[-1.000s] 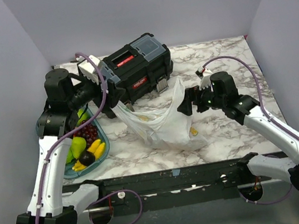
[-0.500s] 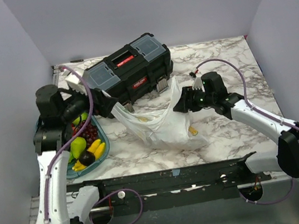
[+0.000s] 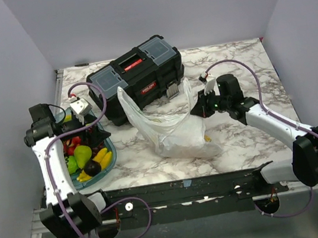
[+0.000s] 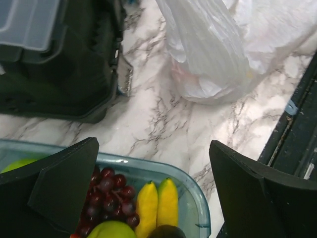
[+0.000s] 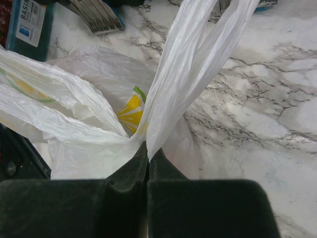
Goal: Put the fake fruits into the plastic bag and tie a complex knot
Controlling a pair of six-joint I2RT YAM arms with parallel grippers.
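Left gripper hangs over the left side of the white marbled table, its two black fingers spread wide with nothing between them. Directly beneath it sits the teal oval translucent tray, which holds a heap of small glossy plastic fake fruits: two yellow bananas, a cluster of dark red grapes, something green at the near edge, and in the overhead view a dark purple piece too; so the loading looks only partly done, since a good share of the fruit lies outside the bag.

Just right of the tray, in the middle of the table, slumps the thin crinkly whitish translucent plastic bag; a yellow shape with a green edge shows through its film in the right wrist view, so I judge that at least one piece is inside, though the count cannot be read. Right gripper is pinched shut on the bag's right handle, a twisted band of film drawn taut toward the right; the left handle stands up free, with no grip on it, at the far left of the bag. No knot is begun; the fruit in the tray and the whole tie are left to do.

Behind the bag, at the far side, sits the black plastic toolbox with grey-blue lids, close to the free handle; whether they touch I cannot tell.
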